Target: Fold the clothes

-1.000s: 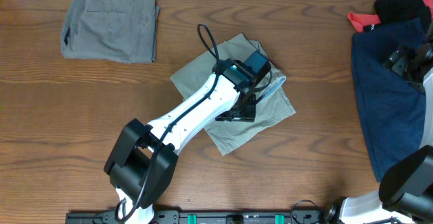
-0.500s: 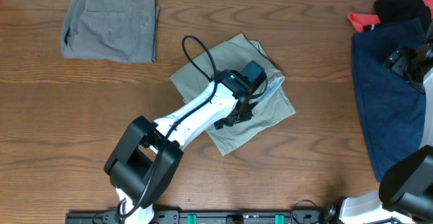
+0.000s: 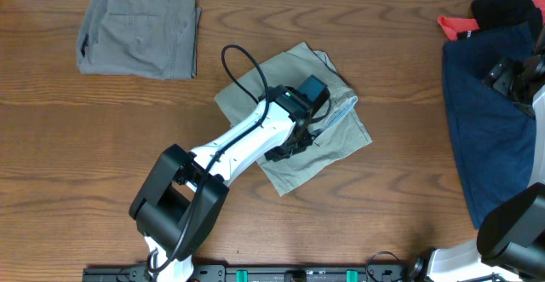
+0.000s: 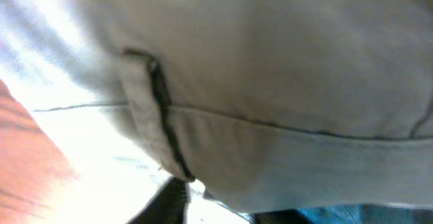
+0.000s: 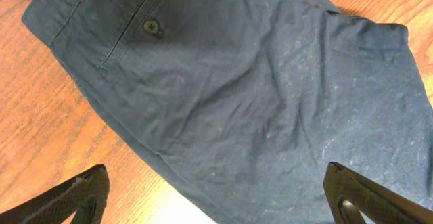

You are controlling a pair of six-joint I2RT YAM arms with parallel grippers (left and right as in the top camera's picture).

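The light khaki shorts (image 3: 341,141) lie folded into a rough square at the middle of the table, a strip of pale blue lining showing at their right edge. My left gripper (image 3: 298,144) is down on them, its dark fingers closing on a fold of the cloth. In the left wrist view the khaki shorts (image 4: 270,82) fill the frame, a belt loop and seam close up, and the left gripper (image 4: 223,210) barely shows. My right gripper (image 5: 220,200) hangs open over the dark navy shorts (image 5: 237,82), which are spread flat at the far right (image 3: 485,137).
A grey-olive pair of shorts (image 3: 140,28) sits folded at the back left. A red item (image 3: 456,25) and a black item (image 3: 507,8) lie at the back right by the navy pair. Bare wooden table (image 3: 102,137) shows between them.
My left arm has drawn back slightly towards the lower left over the khaki shorts and its fingers have closed in on the cloth. The right arm has not moved.
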